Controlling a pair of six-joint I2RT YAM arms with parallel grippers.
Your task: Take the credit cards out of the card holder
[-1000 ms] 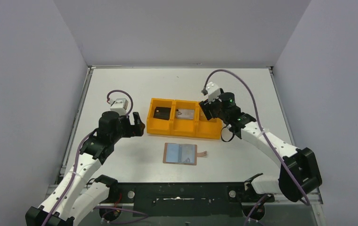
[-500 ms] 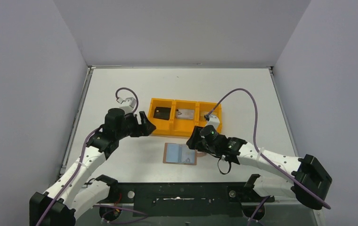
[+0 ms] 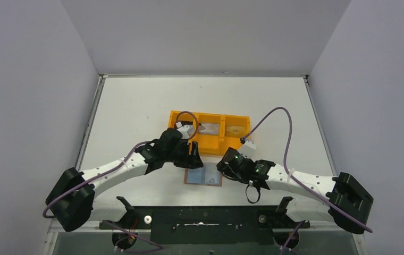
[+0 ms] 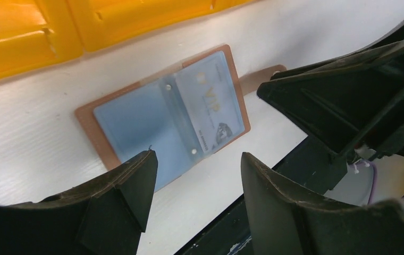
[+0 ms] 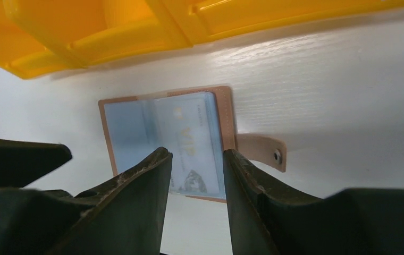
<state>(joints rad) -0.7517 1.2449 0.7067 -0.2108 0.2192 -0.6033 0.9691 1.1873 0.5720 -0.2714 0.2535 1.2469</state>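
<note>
Lower centre, the card holder [image 3: 203,174] lies spread flat on the desk [image 3: 136,106], exposing a pale card [image 4: 213,103]; left claw [image 4: 197,164] and right claw [image 5: 195,156] hover over it, jaws parted, empty.

open card holder [image 4: 162,114] (vip card [image 4: 210,106] inside) near orange tray [image 4: 56,26].

Top view: high, near edge, looking down on whole table [image 3: 136,101]. Both wrist views: close, low, sharing the holder [image 4: 136,114] and tray [image 5: 136,26].
</note>
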